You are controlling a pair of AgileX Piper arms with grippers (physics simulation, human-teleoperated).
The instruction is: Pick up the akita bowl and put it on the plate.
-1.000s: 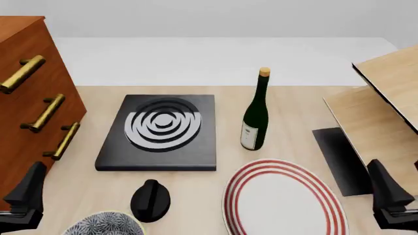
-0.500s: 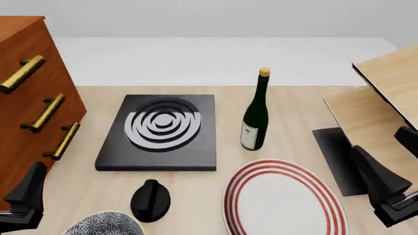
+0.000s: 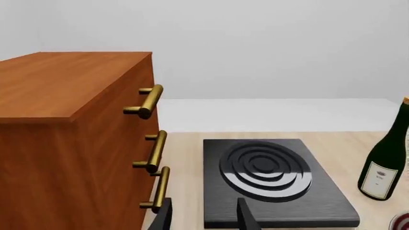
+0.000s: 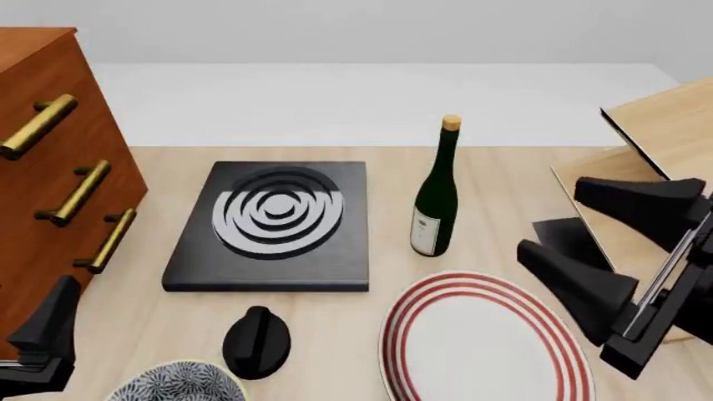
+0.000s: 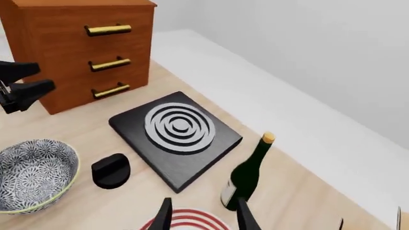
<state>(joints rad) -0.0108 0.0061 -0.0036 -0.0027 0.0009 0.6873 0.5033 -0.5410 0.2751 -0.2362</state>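
Akita bowl (image 4: 176, 383) sits at the near edge of the table (image 4: 490, 180), cut off by the front view's lower border; you see most of it in the right wrist view (image 5: 33, 173), empty and upright, with nothing holding it.

Largest first: your wooden drawer cabinet (image 4: 50, 188) fills the left side, its brass handles facing inward. The black stove (image 4: 273, 225) lies flat just beside it, mid-table. The plate (image 4: 485, 338) rests near the front on the right, bare, its near rim passing out of the frame; open tabletop separates it from the bowl, apart from a small black knob-like object (image 4: 257, 341) standing between them, just beside the bowl's far rim. A green wine bottle (image 4: 437, 194) stands upright just behind the plate, near the stove's right edge.

Your right gripper (image 4: 596, 242) hangs above the plate's right edge, jaws spread wide, holding nothing. Your left gripper (image 4: 39, 342) is low at the left border, near the bowl and close to the cabinet's front; its fingers (image 3: 242, 216) stand parted and hold nothing.
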